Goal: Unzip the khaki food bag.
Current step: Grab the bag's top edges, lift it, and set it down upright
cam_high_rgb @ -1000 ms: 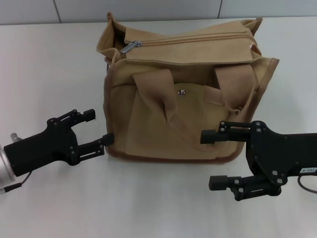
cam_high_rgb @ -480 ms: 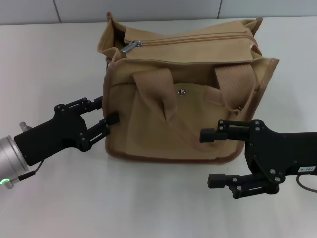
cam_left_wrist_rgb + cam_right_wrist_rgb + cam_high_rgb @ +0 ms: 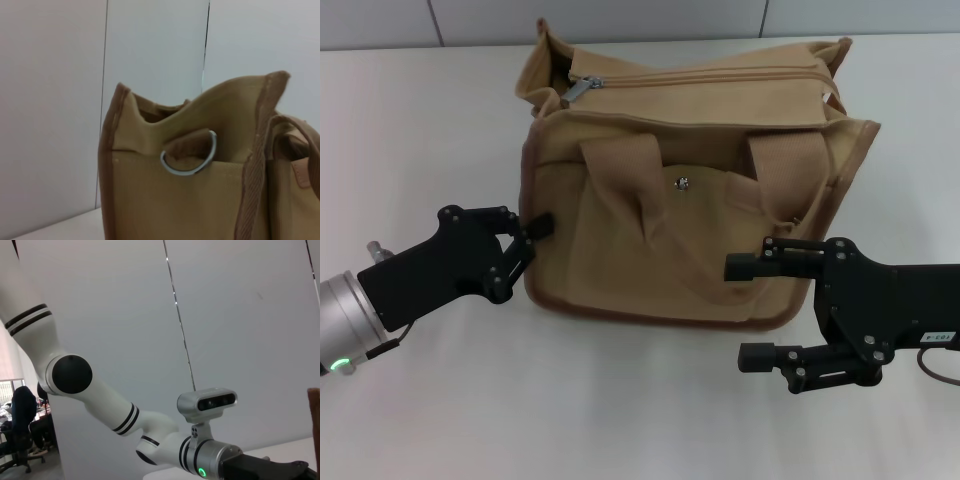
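Head view: zipped khaki food bag (image 3: 690,190)

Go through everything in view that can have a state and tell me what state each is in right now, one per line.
khaki food bag: upright on the table, handles draped down its front.
top zipper: closed, metal pull at the bag's left end.
front pocket snap: fastened.
left gripper: closing, at the bag's left side.
right gripper: open, near the bag's lower right corner, holding nothing.

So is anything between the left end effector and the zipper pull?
Nothing visible. The left end effector sits against the khaki food bag's end; the zipper pull lies exposed above it.
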`<state>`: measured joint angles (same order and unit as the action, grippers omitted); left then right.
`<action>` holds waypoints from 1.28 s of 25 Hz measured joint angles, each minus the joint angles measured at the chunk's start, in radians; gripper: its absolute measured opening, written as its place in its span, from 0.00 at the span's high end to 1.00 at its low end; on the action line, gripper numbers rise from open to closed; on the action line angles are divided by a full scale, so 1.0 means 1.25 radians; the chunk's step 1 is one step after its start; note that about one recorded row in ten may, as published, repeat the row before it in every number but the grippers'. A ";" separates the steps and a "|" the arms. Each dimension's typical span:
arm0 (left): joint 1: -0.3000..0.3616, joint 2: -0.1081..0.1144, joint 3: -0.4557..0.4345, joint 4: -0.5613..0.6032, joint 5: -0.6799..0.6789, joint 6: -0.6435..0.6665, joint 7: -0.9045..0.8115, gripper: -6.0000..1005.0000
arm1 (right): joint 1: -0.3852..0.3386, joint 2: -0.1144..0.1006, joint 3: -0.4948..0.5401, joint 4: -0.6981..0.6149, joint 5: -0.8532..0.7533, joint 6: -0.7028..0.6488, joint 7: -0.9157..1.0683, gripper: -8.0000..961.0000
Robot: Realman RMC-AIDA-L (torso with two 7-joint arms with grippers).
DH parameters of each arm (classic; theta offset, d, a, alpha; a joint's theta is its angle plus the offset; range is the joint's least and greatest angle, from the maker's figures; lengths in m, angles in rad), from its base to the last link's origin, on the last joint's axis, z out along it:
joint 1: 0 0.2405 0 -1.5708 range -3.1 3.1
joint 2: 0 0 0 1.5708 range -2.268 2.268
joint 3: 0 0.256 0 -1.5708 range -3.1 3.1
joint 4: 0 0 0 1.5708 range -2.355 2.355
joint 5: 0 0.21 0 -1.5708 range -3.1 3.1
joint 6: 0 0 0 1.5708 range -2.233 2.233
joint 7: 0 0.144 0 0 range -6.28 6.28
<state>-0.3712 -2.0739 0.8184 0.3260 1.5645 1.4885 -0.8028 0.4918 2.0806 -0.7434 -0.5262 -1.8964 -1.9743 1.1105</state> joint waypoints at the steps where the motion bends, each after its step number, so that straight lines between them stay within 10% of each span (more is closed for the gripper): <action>1: 0.001 0.000 0.000 0.000 -0.002 0.002 0.006 0.74 | 0.000 0.000 0.000 0.000 0.000 0.000 0.000 0.18; 8: 0.004 0.002 -0.005 -0.001 -0.015 0.006 0.007 0.95 | -0.002 0.001 0.060 0.012 0.001 0.001 0.000 0.18; 32: 0.003 0.007 -0.002 0.190 -0.097 0.229 0.050 0.94 | -0.015 0.001 0.191 0.068 0.001 0.004 -0.030 0.18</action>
<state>-0.3669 -2.0654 0.8164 0.5640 1.4428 1.7744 -0.7401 0.4729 2.0815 -0.5052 -0.4413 -1.8956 -1.9697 1.0736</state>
